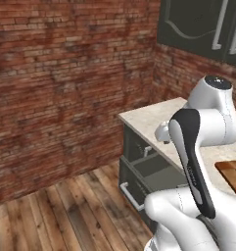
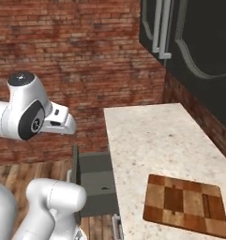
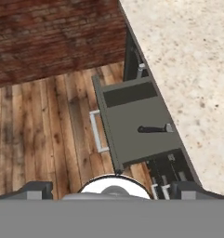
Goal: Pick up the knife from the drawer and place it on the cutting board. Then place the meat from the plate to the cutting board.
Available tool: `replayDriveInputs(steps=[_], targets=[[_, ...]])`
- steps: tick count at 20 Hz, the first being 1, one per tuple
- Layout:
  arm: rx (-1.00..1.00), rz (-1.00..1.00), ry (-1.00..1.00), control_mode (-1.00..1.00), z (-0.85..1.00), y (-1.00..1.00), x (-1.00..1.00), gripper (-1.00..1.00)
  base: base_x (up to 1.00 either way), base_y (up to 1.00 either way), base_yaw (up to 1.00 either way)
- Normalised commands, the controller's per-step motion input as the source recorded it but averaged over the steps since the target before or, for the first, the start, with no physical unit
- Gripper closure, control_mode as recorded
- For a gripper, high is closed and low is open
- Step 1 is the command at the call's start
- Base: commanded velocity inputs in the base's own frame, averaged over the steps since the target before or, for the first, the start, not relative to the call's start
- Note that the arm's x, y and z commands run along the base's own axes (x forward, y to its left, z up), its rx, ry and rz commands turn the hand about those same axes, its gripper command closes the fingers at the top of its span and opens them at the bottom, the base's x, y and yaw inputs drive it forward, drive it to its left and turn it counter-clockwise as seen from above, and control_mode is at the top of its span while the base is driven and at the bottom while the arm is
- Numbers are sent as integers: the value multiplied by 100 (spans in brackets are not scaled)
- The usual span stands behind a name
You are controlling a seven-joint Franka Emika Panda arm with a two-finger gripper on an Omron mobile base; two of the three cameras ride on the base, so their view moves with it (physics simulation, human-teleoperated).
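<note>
Grey-green drawer (image 3: pixel 136 125) stands pulled out from under the speckled stone surface (image 2: pixel 152 136), over a wooden plank floor (image 3: pixel 48 125). Silver bar handle (image 3: pixel 97 131) on its plain front, facing the floor side.

Knife (image 3: pixel 154 129) lies flat on the drawer bottom, toward the surface side. Black handle clearly seen; only a short silver bit shows at the end nearest the surface edge, the rest of the blade cannot be made out.

Cutting board (image 2: pixel 184 205), checker-patterned brown wood, lies flat on the surface at its near right in the right base view. Nothing rests on it. In the left base view only a corner of it shows at the right edge (image 1: pixel 233 174).

Gripper (image 3: pixel 114 188): the hand camera looks down on the drawer from above, well apart from the knife. Dark fingertips (image 3: pixel 36 188) sit at opposite sides of the view's bottom, so the jaws stand wide apart, holding nothing.

Red brick wall (image 1: pixel 65 88) behind the floor; dark cabinets (image 2: pixel 199 51) hang above the surface.
</note>
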Motion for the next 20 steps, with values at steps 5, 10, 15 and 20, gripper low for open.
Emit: replayDriveInputs(steps=[5, 10, 15, 20], targets=[[0, 0, 0, 100, 0, 0, 0, -100, 2, -42, 14], [0, 0, 0, 100, 0, 0, 0, -100, 0, -52, 29], [0, 0, 0, 100, 0, 0, 0, -100, 1, -56, 29], [1, 11, 1, -100, -17, -24, 2, -100, 5, -18, 10]])
